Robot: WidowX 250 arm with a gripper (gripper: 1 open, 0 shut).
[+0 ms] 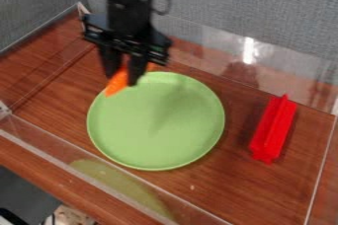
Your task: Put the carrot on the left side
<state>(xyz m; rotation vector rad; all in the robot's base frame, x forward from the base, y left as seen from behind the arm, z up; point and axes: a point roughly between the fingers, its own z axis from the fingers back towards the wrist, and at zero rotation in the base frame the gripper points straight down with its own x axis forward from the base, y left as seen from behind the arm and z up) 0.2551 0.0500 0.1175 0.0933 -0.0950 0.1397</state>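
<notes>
Looking across the counter, we see the black gripper (128, 59) pointing downward at the upper left edge of the green plate (156, 120), with the small orange carrot (118, 82) between its fingers. The fingers are closed on the carrot, standing part-way apart with its width between them, and they have hold of nothing else that we can see. The carrot's orange body shows below the fingertips, tilted, its lower end toward the lower left of the view. Its upper part is mostly hidden by the gripper, so we cannot tell how much of it lies within the grip. In the view, the carrot overlaps the plate's upper left rim; from this angle we cannot tell just how high above it the carrot hangs.

The round plate lies flat on the brown wooden counter (199, 185), near the middle of our view. On the right side of the counter, well apart from the gripper, we have a long red block (274, 128) lying at a slant, its far end leaning toward the right. Between the plate and the block we see bare wood. Clear panels (99, 191) run along the near left edge of the counter, and a grey textured wall (264, 12) stands behind everything.
</notes>
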